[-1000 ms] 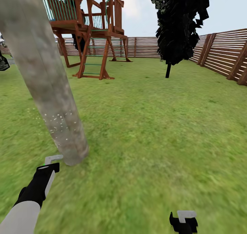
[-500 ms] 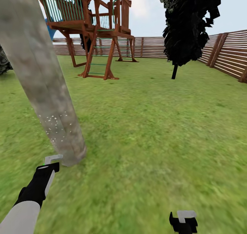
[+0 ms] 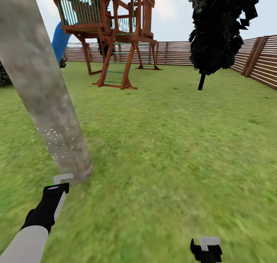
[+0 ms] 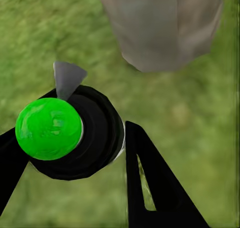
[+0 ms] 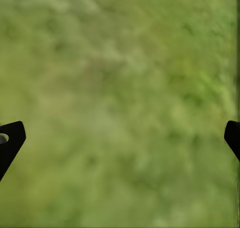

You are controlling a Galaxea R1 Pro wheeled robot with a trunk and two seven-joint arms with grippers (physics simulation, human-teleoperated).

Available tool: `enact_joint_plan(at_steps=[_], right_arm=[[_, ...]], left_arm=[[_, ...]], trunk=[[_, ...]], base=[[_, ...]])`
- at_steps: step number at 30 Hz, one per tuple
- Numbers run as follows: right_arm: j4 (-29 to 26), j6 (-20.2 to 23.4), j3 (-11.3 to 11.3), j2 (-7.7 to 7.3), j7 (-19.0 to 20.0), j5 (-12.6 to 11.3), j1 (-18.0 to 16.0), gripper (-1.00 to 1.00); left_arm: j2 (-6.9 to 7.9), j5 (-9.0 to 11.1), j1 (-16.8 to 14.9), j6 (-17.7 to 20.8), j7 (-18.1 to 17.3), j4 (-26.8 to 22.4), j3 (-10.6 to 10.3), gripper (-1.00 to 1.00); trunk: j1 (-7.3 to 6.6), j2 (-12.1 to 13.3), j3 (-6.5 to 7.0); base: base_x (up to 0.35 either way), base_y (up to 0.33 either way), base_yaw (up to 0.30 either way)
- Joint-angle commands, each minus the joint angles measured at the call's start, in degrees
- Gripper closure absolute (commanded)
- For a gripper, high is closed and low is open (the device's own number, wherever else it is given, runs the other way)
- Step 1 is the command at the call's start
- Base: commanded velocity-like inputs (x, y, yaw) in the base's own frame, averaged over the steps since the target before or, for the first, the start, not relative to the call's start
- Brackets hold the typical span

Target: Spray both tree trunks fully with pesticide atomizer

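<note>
Nearest to me, my right pincer (image 5: 120, 133) hangs low over the floor (image 3: 173, 159), fingers spread wide apart, nothing between them but blurred grass. My left pincer (image 4: 70, 153) is clamped on the pesticide atomizer (image 4: 75, 133): black round body, bright green cap, a grey nozzle tip poking toward the tree trunk (image 3: 46, 101). In the head view the left pincer (image 3: 57, 184) sits just beside the foot of that trunk, the atomizer (image 3: 61, 177) showing only as a speck of green. A patch of pesticide (image 3: 57, 139), fine white specks, clings to the lower trunk. Beyond, open lawn. Farther off, a black narrow tree (image 3: 221, 28) at right and a wooden play tower (image 3: 111, 36) with a blue slide (image 3: 59, 39). The slat fence (image 3: 181, 53) closes the garden at the back.
</note>
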Motion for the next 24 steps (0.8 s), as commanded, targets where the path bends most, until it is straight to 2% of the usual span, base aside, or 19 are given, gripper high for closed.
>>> enact_joint_plan(at_steps=[1,10,17,24], right_arm=[[0.1,-0.2,-0.5,0.00,-0.2,0.6,0.0,-1.00],[0.1,-0.2,-0.5,0.17,-0.2,0.5,0.0,-1.00],[0.1,-0.2,-0.5,0.22,-0.2,0.5,0.0,-1.00],[0.1,-0.2,-0.5,0.27,-0.2,0.5,0.0,-1.00]], left_arm=[[-0.01,-0.7,0.0,0.4,-0.1,-0.1,0.0,1.00],[0.07,-0.7,0.0,0.4,0.1,-0.3,0.3,1.00],[0.10,-0.7,0.0,0.4,0.1,-0.3,0.4,1.00],[0.33,-0.8,0.0,0.4,0.1,-0.3,0.5,1.00]], trunk=[[0.00,0.0,-0.05],[0.00,0.0,-0.05],[0.00,0.0,-0.05],[0.00,0.0,-0.05]], base=[[0.101,-0.276,0.000],[0.176,-0.241,0.010],[0.133,-0.249,0.251],[0.014,-0.268,0.239]])
